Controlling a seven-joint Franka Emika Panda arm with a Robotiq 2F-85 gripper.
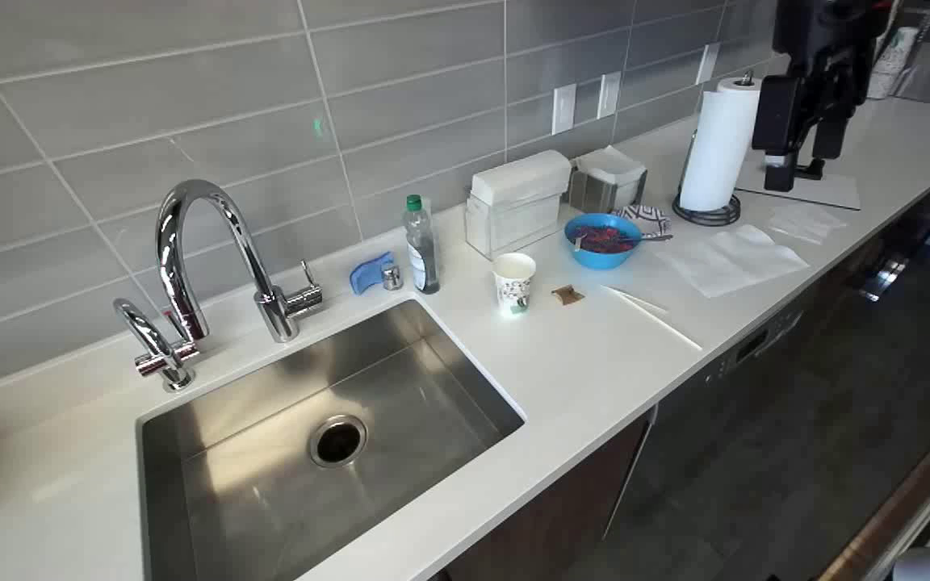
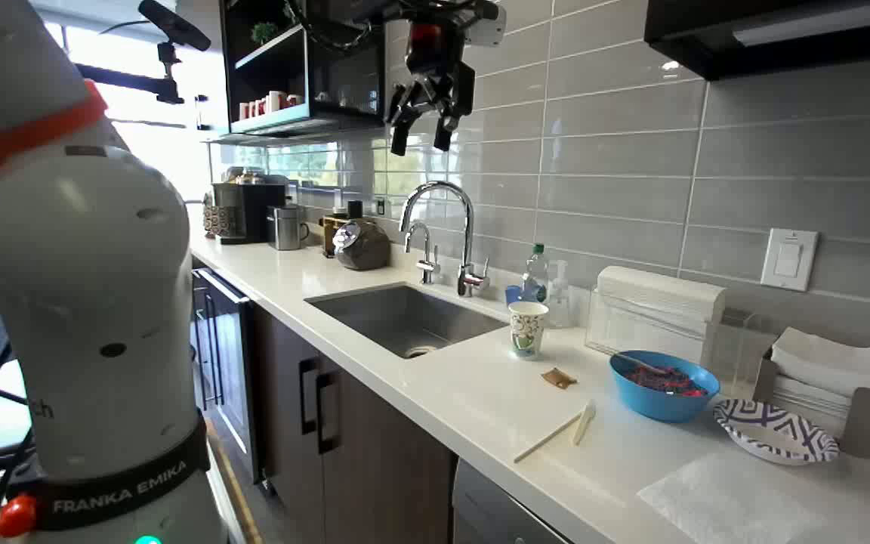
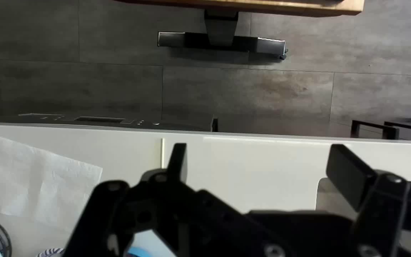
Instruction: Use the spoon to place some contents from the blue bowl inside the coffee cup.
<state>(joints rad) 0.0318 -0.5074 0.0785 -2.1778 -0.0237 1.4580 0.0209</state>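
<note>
The blue bowl (image 1: 601, 259) stands on the counter and shows in both exterior views (image 2: 658, 406); only a sliver shows in the wrist view (image 3: 138, 252). Reddish-purple contents (image 1: 601, 240) lie inside it (image 2: 667, 382). The spoon (image 1: 655, 238) rests in the bowl, its handle over the rim (image 2: 639, 364). The coffee cup (image 1: 513, 284), white with a printed pattern, stands upright between bowl and sink (image 2: 528, 330); it is hidden in the wrist view. My gripper (image 1: 796, 165) is open and empty, high above the counter, apart from everything (image 2: 421, 142); its spread fingers show in the wrist view (image 3: 257, 159).
The sink (image 1: 433, 476) and tall faucet (image 2: 467, 234) lie beyond the cup. A green-capped bottle (image 1: 423, 250), napkin holder (image 2: 654, 310) and paper-towel roll (image 1: 722, 149) stand along the wall. A brown packet (image 2: 559, 378), thin sticks (image 1: 655, 315) and a patterned bowl (image 2: 775, 432) lie near the blue bowl.
</note>
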